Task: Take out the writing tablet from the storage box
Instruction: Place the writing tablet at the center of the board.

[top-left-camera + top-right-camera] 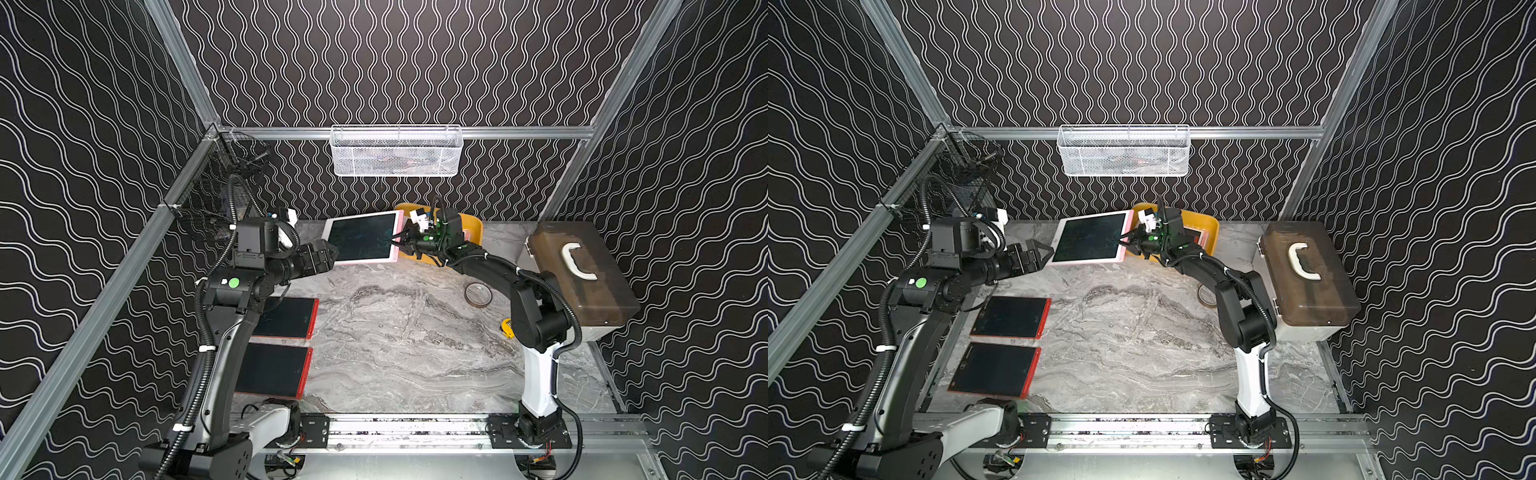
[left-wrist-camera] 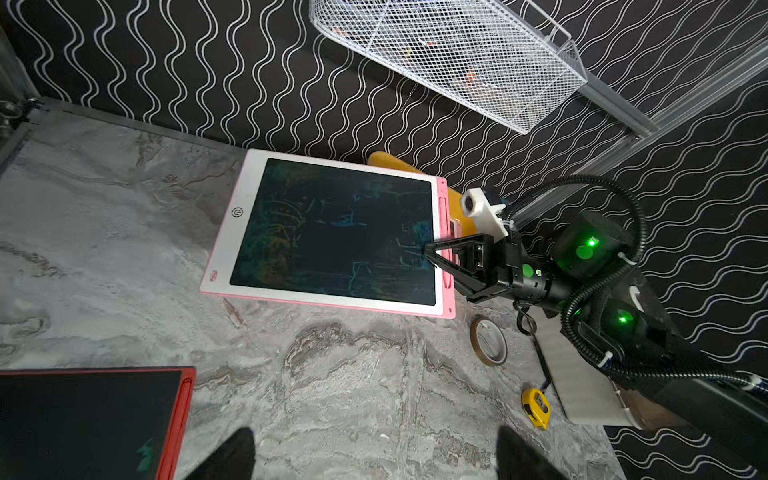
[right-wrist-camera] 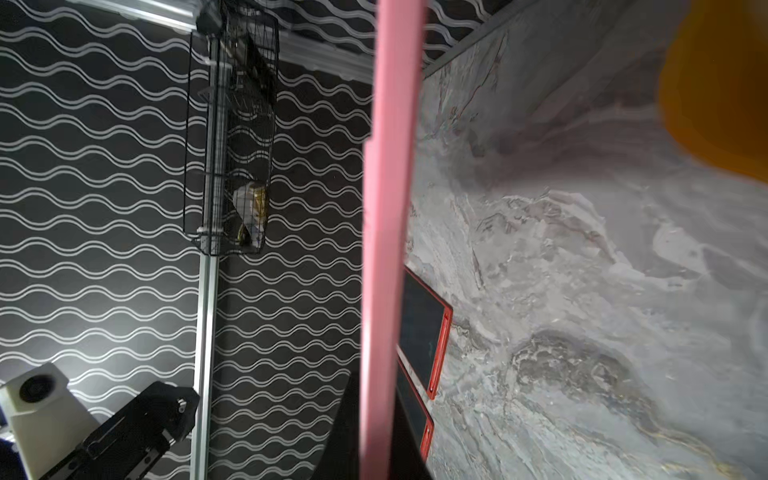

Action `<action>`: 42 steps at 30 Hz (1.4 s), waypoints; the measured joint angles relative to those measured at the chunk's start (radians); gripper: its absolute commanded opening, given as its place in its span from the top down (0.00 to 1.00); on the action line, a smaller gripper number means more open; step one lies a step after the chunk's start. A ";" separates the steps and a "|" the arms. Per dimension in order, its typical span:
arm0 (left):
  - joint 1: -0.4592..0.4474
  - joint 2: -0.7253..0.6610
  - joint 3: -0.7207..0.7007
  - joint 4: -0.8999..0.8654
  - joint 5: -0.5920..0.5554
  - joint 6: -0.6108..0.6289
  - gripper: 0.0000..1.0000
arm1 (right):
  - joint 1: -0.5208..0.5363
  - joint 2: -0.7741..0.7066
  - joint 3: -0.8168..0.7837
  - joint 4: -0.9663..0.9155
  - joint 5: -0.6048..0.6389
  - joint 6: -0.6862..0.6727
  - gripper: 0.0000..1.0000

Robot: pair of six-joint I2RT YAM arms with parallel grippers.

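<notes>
While the right gripper (image 1: 395, 243) pinches the writing tablet (image 1: 360, 237) by its pink side edge, jaws shut on it, the tablet hangs tilted above the tabletop (image 1: 395, 340) near its far edge. It is clear of the yellow storage box (image 1: 473, 227) just beside it. The lift-out looks done, with placing now in hand.

The left gripper (image 1: 1042, 250) sits just beside the tablet's free corner, jaws spread wide and empty. The next move probably calls for it to take that edge, or for the right arm to lower the tablet flat near the two red tablets (image 1: 286, 318) at the left edge.

The left wrist view shows faint scribbles on the screen and the pinch point. The right wrist view shows the tablet only edge-on. I cannot tell whether any corner touches the tabletop.
</notes>
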 measured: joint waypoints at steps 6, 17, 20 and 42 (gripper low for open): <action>-0.018 -0.015 -0.034 -0.003 -0.001 0.000 0.05 | 0.015 -0.169 -0.208 -0.026 -0.020 -0.018 1.00; -0.061 -0.018 -0.098 0.023 0.035 0.000 0.04 | 0.144 -0.593 -0.729 -0.082 0.009 -0.035 1.00; -0.068 -0.025 -0.124 0.040 0.052 0.000 0.04 | 0.163 -0.703 -0.854 -0.082 0.063 -0.015 1.00; -0.076 -0.126 -0.370 0.145 0.170 -0.143 0.04 | 0.341 -0.666 -1.245 0.369 0.280 0.118 0.99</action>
